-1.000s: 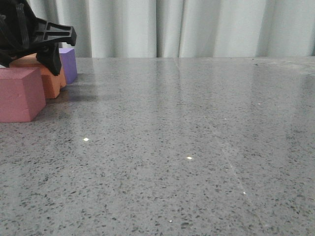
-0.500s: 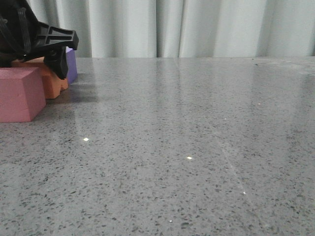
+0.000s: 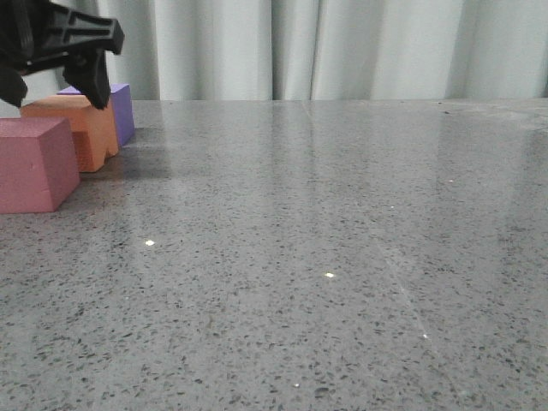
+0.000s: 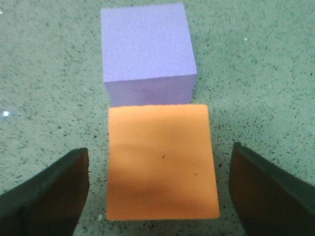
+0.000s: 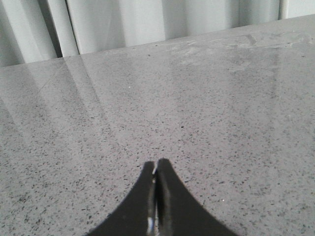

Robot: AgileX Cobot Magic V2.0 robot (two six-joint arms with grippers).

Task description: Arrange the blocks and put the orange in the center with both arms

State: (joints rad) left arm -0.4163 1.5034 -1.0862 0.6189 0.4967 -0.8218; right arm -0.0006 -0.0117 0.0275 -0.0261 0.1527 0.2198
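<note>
Three foam cubes stand in a row at the table's far left in the front view: the pinkish-red cube (image 3: 34, 164) nearest, the orange cube (image 3: 79, 130) in the middle, the purple cube (image 3: 123, 111) behind. My left gripper (image 3: 51, 86) is open and empty, just above the orange cube. In the left wrist view its fingers (image 4: 49, 191) stand either side of the orange cube (image 4: 162, 162) without touching it, and the purple cube (image 4: 146, 49) sits against it. My right gripper (image 5: 156, 167) is shut and empty over bare table.
The grey speckled table (image 3: 325, 257) stretches to the right of the cubes. A pale curtain (image 3: 342, 47) hangs behind the table's far edge. The pinkish-red cube is cut off by the left edge of the front view.
My left gripper has risen from around the orange cube to just above it, still open. The cubes have stayed where they were.
</note>
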